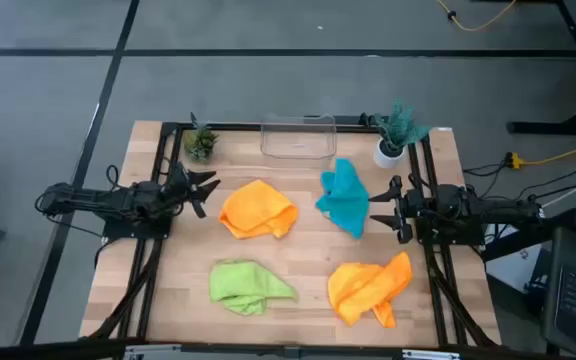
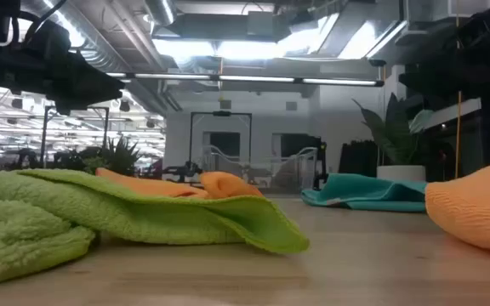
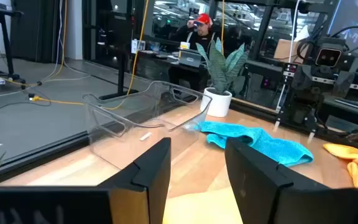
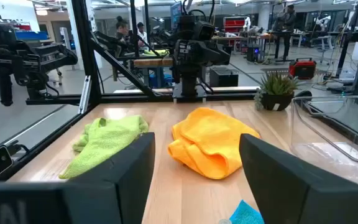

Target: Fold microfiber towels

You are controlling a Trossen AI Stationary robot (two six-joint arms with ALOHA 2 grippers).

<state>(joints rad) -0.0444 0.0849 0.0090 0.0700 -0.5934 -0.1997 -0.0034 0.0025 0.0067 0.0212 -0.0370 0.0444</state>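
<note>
Four crumpled towels lie on the wooden table: an orange one (image 1: 259, 210) at centre left, a teal-blue one (image 1: 345, 196) at centre right, a lime green one (image 1: 246, 286) near the front left, and a second orange one (image 1: 371, 287) near the front right. My left gripper (image 1: 206, 190) is open and empty at the table's left side, above the surface, left of the first orange towel. My right gripper (image 1: 380, 208) is open and empty at the right side, just right of the teal towel. In the right wrist view the orange towel (image 4: 211, 148) and green towel (image 4: 106, 142) lie ahead.
A clear plastic bin (image 1: 297, 137) stands at the far edge, centre. A small green plant (image 1: 201, 143) sits at the far left and a teal plant in a white pot (image 1: 395, 135) at the far right. A black frame (image 1: 164, 180) runs along the table's sides.
</note>
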